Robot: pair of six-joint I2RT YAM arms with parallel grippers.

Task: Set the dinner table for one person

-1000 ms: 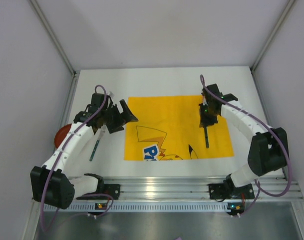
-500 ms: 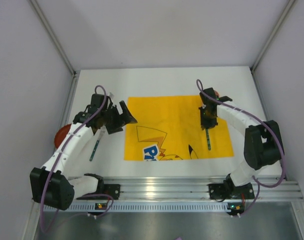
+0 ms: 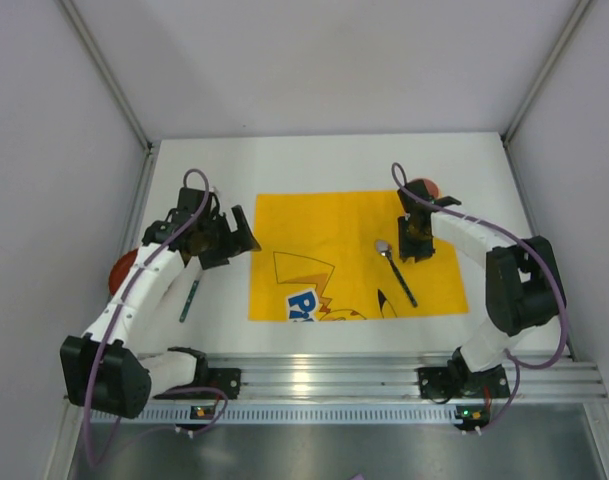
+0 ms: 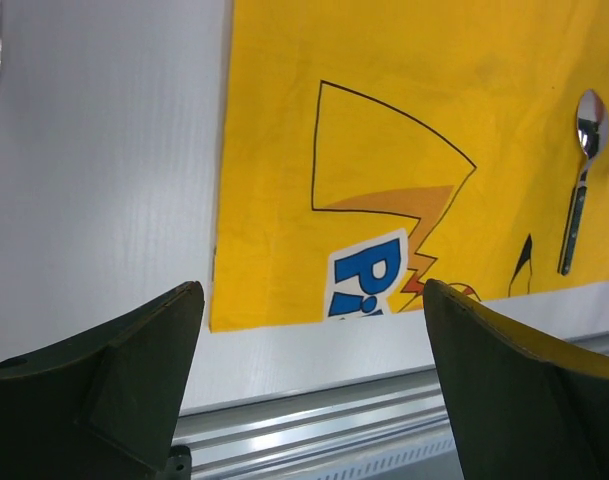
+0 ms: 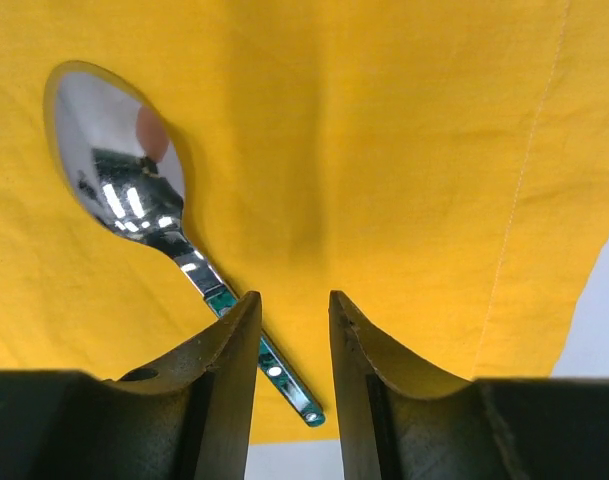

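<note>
Table (image 3: 314, 160): white, matte, spans booth floor under both arms; rigid, fixed, surface to lay on, not to grip. Thin utensil (image 3: 189, 298) flat on it at left, type unclear. Left gripper (image 4: 312, 292) spread wide, empty, at left edge of cloth (image 3: 334, 225). Cloth yellow, mid-table; soft, likely to drag. Spoon (image 5: 114, 185) flat on cloth's right part: probably light, stiff, slick; best taken mid-handle. Right gripper (image 5: 294, 298) just over handle, narrow gap, nothing held.

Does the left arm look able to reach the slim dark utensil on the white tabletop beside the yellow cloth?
Probably yes: the slim dark utensil lies uncovered just beside that arm, and the left gripper hangs open, empty, nearby.
</note>
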